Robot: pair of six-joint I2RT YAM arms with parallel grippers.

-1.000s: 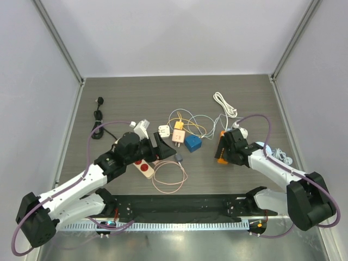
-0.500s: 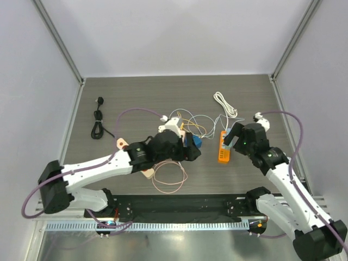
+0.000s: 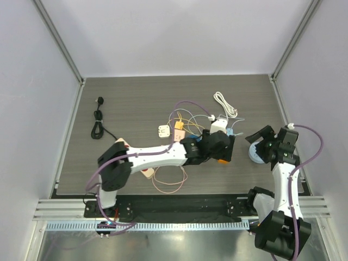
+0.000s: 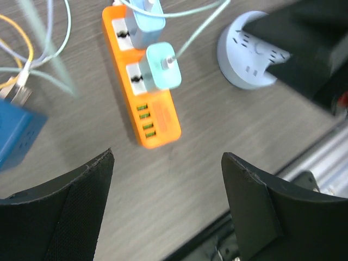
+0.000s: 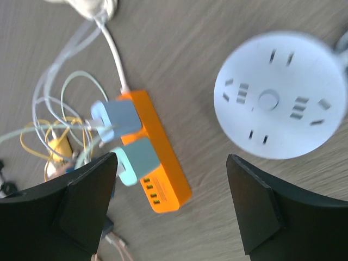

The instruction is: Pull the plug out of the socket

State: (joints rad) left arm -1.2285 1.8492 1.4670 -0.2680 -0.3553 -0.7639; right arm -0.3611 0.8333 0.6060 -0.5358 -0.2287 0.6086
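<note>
An orange power strip (image 4: 148, 106) lies on the table with a teal plug (image 4: 162, 66) and a light blue plug (image 4: 145, 13) in its sockets, thin cables running off both. In the right wrist view the strip (image 5: 166, 166), the teal plug (image 5: 136, 160) and the blue plug (image 5: 115, 117) show again. My left gripper (image 4: 167, 163) is open and empty, above the table just short of the strip's USB end; from the top it (image 3: 229, 147) covers most of the strip (image 3: 222, 161). My right gripper (image 3: 261, 142) is open and empty, right of the strip.
A round pale blue socket hub (image 5: 280, 103) lies right of the strip, under my right gripper. A blue adapter (image 4: 16, 133), tangled yellow and white cables (image 3: 187, 122), a white adapter (image 3: 163, 131), a coiled white cable (image 3: 224, 104) and a black cable (image 3: 98, 122) lie about.
My left arm has swept right, from near the blue adapter to over the orange strip. My right arm has drawn back right from the orange strip to over the round hub.
</note>
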